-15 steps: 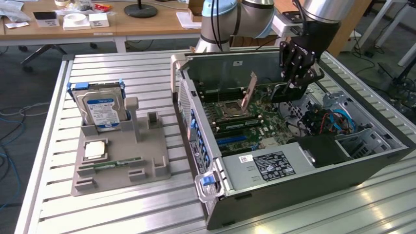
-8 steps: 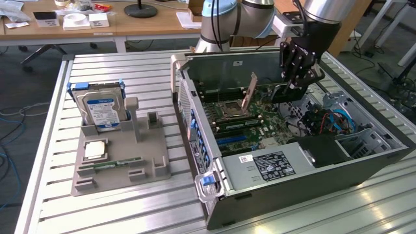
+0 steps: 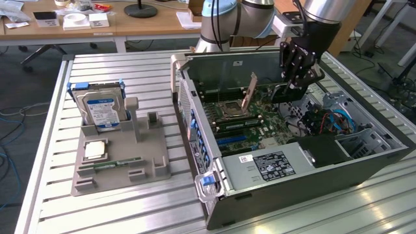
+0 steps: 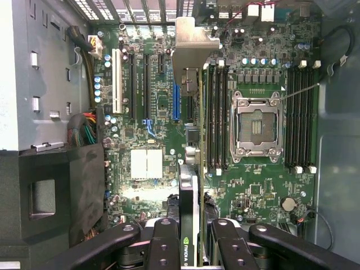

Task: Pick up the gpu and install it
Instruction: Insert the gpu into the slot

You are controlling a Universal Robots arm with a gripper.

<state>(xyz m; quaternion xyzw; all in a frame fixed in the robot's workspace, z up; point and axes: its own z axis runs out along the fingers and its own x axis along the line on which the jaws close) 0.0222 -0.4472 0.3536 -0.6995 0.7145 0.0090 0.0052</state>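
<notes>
A: Looking for the gpu (image 4: 189, 191)?

B: Standing edge-on inside the open computer case (image 3: 312, 175), in the upper middle of the exterior view. Pointing its silvery bracket (image 4: 194, 48) toward the case's rear wall. Hanging over the motherboard (image 4: 152, 112), between the blue slot (image 4: 176, 101) and the bank of memory slots (image 4: 216, 112).

A: Being held, or sitting loose?

B: Being held. Clamped by the pincer (image 4: 194, 250), mostly closed, with fingers (image 4: 163, 244) pressing both faces at the end away from the bracket.

A: Already sitting in a slot?

B: Possibly touching one along the lower edge, possibly hovering just above. Not telling from here.

A: Worrying about anything?

B: Judging three risks. First, tipping: gripping one end only, so likely lifting the bracket end and seating crooked when pressing down. Second, drifting sideways: sitting just beside the memory slots, so possibly landing on their latches instead of in the proper slot. Third, snagging the bracket on the rear wall and twisting in the fingers.

A: Crowding from anything else?

B: Seemingly not. Noting only the hard drive (image 3: 104, 109), resting well apart in the grey holder (image 3: 120, 161) on the surface (image 3: 130, 214) at the exterior view's left.
</notes>
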